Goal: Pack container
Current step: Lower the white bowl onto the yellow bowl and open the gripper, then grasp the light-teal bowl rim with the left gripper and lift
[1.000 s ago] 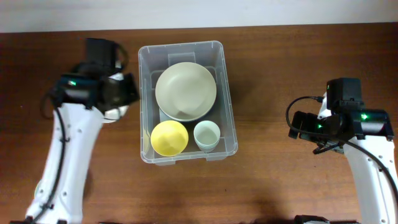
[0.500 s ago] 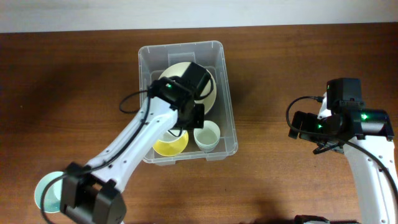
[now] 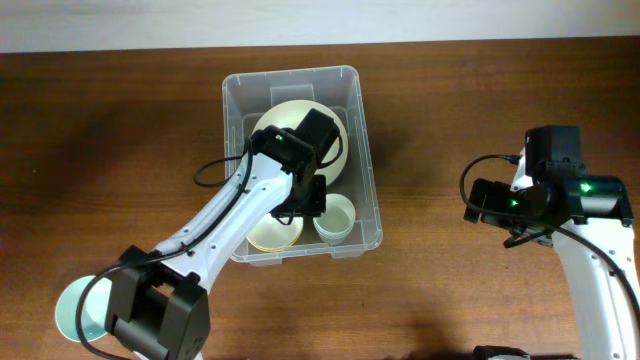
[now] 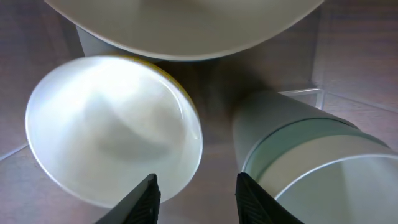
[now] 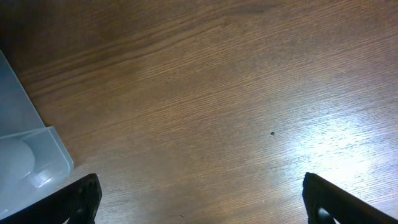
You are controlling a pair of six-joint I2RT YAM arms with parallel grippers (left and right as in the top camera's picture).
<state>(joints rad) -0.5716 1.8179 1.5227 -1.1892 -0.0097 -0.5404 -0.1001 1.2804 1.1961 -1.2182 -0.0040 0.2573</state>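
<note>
Little clearance inside container (image 3: 290,74); left gripper (image 4: 196,200) spread, empty, over white bowl (image 4: 112,124) there; cup (image 4: 292,143) beside could be clipped and toppled on withdrawal; right gripper (image 5: 199,205) spread, outside container.

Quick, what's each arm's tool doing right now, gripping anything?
Left tool: open, empty, inside the container.
Right tool: open, empty.

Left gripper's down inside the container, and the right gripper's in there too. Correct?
Not quite. The left gripper is inside the container, but the right gripper is outside it, over bare table beside the container's corner, as the right wrist and overhead views show.
</note>
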